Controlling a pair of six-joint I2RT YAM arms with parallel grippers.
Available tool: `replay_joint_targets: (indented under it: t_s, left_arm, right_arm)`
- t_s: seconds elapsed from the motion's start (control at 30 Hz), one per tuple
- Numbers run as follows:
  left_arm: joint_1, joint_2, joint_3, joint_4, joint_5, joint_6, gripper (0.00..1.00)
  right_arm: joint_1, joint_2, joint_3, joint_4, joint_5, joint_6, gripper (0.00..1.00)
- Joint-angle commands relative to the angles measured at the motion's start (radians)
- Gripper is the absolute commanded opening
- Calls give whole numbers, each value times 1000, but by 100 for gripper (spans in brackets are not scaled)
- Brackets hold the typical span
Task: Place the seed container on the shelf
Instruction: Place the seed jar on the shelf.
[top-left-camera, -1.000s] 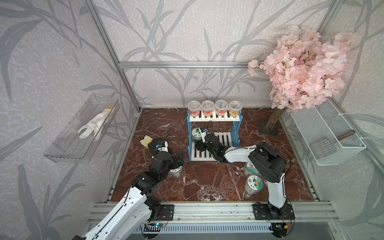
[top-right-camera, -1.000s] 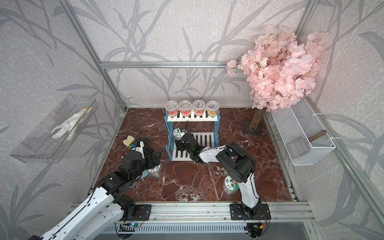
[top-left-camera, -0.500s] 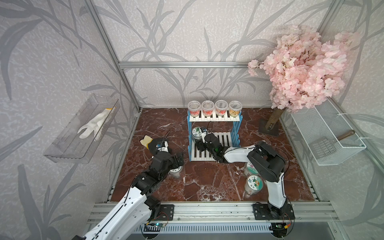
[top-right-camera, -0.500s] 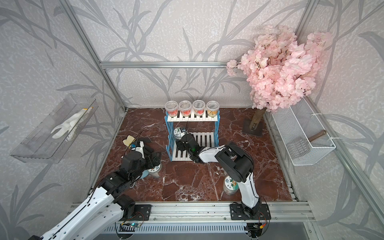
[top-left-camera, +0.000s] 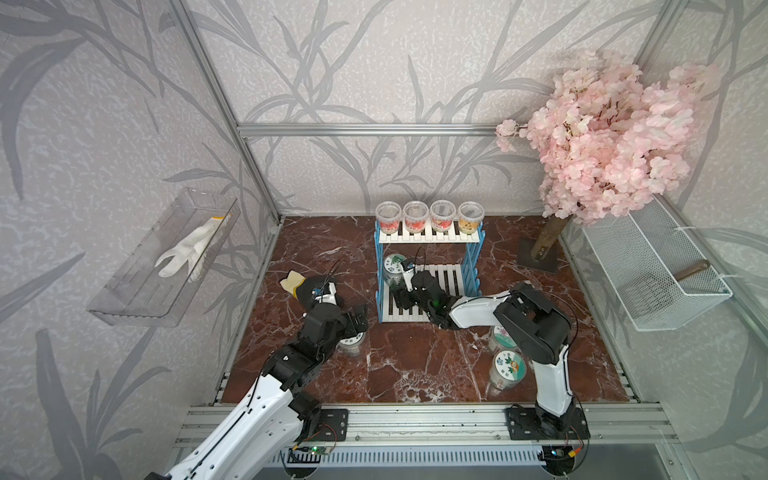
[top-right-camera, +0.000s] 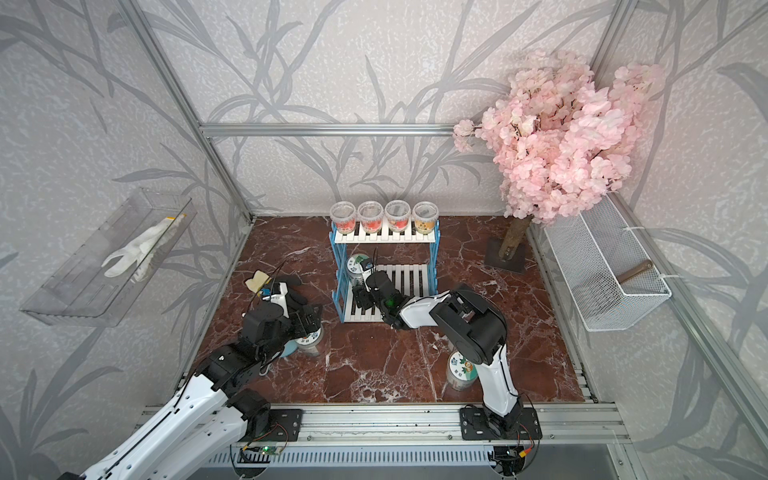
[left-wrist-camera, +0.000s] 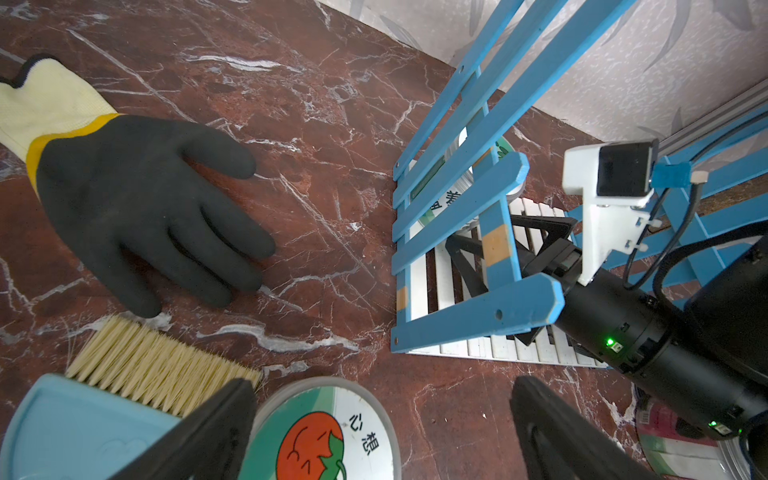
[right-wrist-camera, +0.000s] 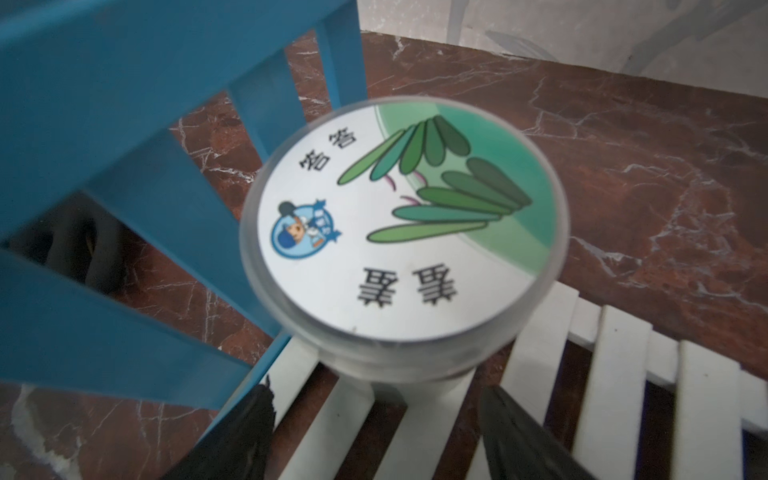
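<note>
right wrist: round plastic seed container (right-wrist-camera: 405, 232), slatted shelf (right-wrist-camera: 619, 374)

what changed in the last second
Little. The elbow of the right arm edged toward the shelf, and the jaws of the right gripper seem slightly wider, standing clear of the seed container on the lower tier. The left gripper, open over the tomato-lidded container, the four cups on top and the black glove stayed put.
</note>
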Motion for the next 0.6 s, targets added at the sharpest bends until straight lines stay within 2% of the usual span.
replay_joint_targets:
  t_s: [0.0, 0.43, 0.57]
  left_arm:
    - [5, -15, 18, -7, 9, 15, 100]
    - [5, -116, 76, -74, 20, 61, 100]
    - [4, -118, 84, -102, 31, 43, 100]
  right_arm:
    - [-2, -67, -25, 25, -18, 4, 81]
    - [24, -309, -207, -80, -214, -80, 86]
    - [58, -409, -266, -112, -223, -83, 87]
